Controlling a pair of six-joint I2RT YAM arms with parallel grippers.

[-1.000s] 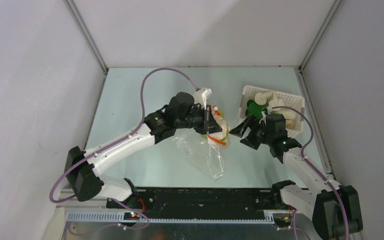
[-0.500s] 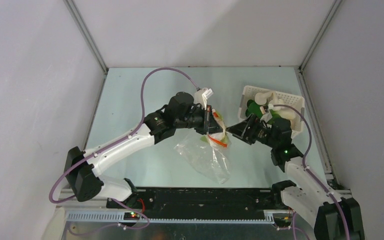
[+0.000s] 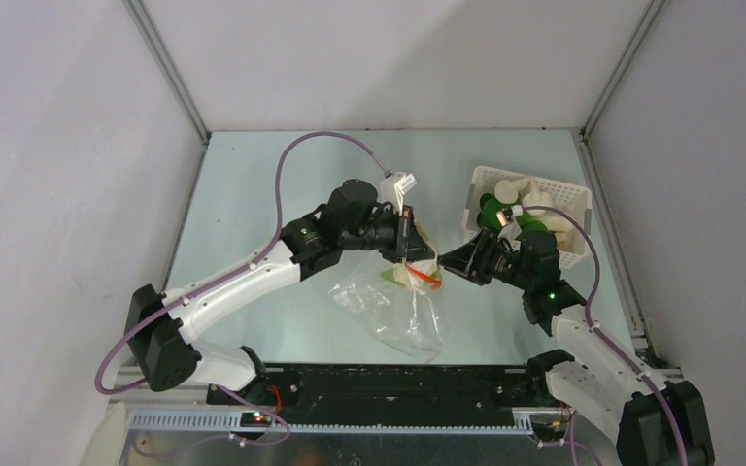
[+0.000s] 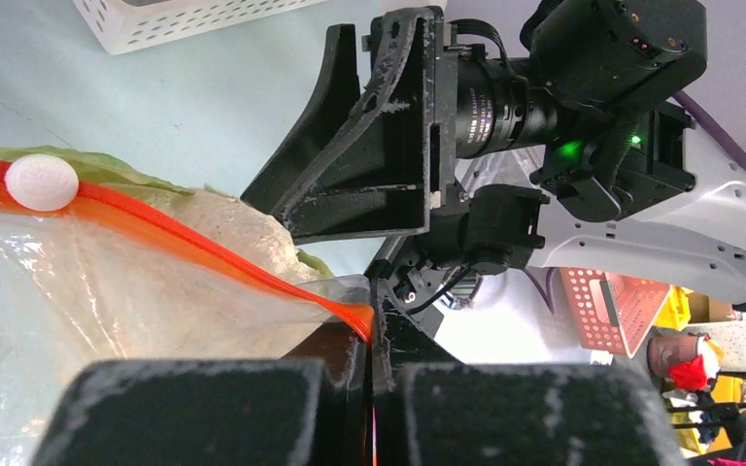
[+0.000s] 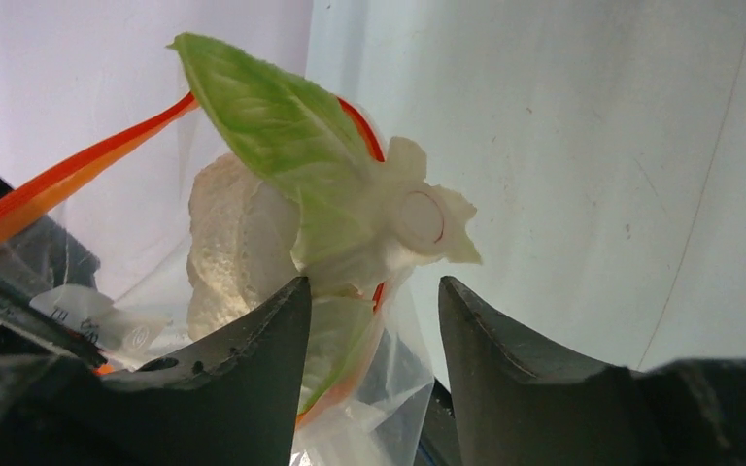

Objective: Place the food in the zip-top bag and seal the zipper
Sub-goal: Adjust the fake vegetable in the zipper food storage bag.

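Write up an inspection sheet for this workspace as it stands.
Surface: pale green table, no spills seen.
Job's things: zip-top bag held at its mouth; zipper unsealed; green leafy piece and cream piece poke out.
Clutter: white basket holding more food.
Tools: left tool shut on the zipper's end; right tool open, fingers either side of the leafy piece.
Cables: purple cable arcs over the left arm; second cable loops by the right.
Surroundings: grey walls.

Left gripper (image 3: 410, 249) pinches the orange-red zipper strip (image 3: 428, 278) of the clear crinkly plastic zip-top bag (image 3: 393, 311), mouth lifted. Right gripper (image 3: 450, 262) is just beside the mouth. White perforated plastic basket (image 3: 487, 175) far right holds green leafy (image 3: 491, 209) and cream-white bulbous toy vegetables (image 3: 513, 186).
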